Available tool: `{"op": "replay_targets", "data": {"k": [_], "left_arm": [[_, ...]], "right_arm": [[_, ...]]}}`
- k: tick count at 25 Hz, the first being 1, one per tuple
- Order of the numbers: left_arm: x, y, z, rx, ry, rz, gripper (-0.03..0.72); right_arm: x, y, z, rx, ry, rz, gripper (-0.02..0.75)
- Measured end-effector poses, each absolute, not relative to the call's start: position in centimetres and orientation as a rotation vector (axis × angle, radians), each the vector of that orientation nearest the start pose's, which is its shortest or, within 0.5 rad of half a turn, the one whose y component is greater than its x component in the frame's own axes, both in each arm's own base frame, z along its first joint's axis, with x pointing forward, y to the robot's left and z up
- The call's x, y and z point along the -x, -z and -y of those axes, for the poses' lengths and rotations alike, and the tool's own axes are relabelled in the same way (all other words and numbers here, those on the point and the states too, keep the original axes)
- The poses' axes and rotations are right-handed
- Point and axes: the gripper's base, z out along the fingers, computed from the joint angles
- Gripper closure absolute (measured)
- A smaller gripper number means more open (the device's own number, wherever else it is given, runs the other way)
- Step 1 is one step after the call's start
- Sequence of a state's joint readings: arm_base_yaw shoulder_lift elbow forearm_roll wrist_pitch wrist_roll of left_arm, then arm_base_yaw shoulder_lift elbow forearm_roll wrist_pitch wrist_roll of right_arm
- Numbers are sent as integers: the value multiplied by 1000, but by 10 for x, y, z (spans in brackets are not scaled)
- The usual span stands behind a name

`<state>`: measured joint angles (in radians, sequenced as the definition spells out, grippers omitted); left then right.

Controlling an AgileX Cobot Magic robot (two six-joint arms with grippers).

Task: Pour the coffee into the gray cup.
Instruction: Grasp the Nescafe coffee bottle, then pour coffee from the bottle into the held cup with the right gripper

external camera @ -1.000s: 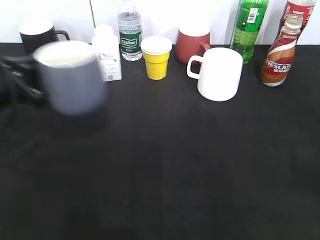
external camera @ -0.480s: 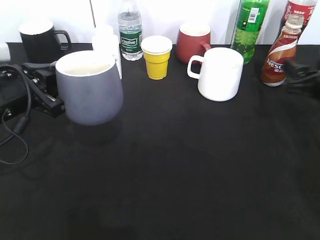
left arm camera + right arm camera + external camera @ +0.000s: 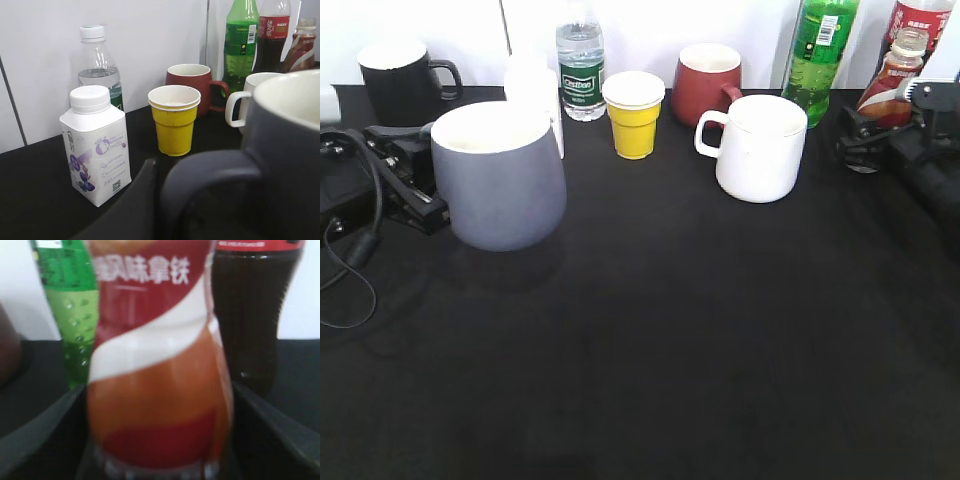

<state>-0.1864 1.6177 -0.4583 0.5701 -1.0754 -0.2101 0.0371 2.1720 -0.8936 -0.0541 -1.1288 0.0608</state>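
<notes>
The gray cup (image 3: 498, 180) is held in the air over the left of the black table, its off-white inside showing. My left gripper (image 3: 425, 175) is shut on its loop handle (image 3: 210, 170); one black finger (image 3: 135, 205) shows left of the handle and the other is hidden. The coffee bottle (image 3: 893, 80) with its brown-red-white label stands at the far right back. My right gripper (image 3: 868, 130) is open, with one jaw close on each side of the bottle's lower body (image 3: 157, 390). I cannot see the jaws pressing on it.
Along the back stand a black mug (image 3: 395, 80), a white milk carton (image 3: 96, 145), a water bottle (image 3: 580, 65), a yellow paper cup (image 3: 634, 115), a red mug (image 3: 707, 83), a white mug (image 3: 758, 147), a green bottle (image 3: 817, 55) and a cola bottle (image 3: 255, 310).
My left gripper brought the gray cup in from the left and it now is held still. My right gripper came in from the right and now has its jaws around the coffee bottle.
</notes>
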Motion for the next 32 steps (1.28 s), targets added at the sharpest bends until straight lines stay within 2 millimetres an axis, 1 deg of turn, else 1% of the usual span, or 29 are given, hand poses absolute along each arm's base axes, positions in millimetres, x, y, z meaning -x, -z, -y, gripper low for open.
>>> {"op": "replay_targets", "data": {"k": [3,5,7,9,19,20,21,22,23,26,28,29,31,32], "left_arm": [[-258,-188,93,-599,484,-1545,637],[-258,-188,93,-599,484,-1545,637],[-258,-188,93,-600,484,-1545,637],[-258,-188,93,-601,484,-1545,638],[-258,-188,93,-603,485,-1544,638],[-258,-188,93,-604,485,-1544,638],[-258,-188,93,-604,485,-1544,638],[-258,-188,93,-604,485,-1544,638],[-258,-188,93,-605,485,-1544,638],[-256,-187,95,-644,496,-1539,638],[-255,-187,96,-654,501,-1536,638],[-255,-187,96,-644,512,-1538,638],[-253,-188,101,-642,549,-1531,638],[-251,-188,107,-660,568,-1526,638]], "right_arm": [[-405,-95,-21,54,-104,-1627,113],[-406,-87,-21,55,-105,-1639,135],[-406,-87,-21,55,-106,-1638,177],[-406,-86,-21,56,-106,-1636,192],[-408,-87,-24,86,-120,-1621,204],[-406,-87,-24,86,-121,-1618,204],[-399,-90,-23,86,-122,-1627,204],[-391,-95,-23,87,-123,-1632,204],[-382,-106,-23,87,-122,-1627,204],[-353,-147,-23,105,-127,-1570,204],[-333,-178,-29,183,-152,-1501,204],[-325,-194,-36,241,-174,-1452,204],[-312,-225,-62,331,-232,-1363,204],[-305,-230,-81,379,-279,-1349,204]]}}
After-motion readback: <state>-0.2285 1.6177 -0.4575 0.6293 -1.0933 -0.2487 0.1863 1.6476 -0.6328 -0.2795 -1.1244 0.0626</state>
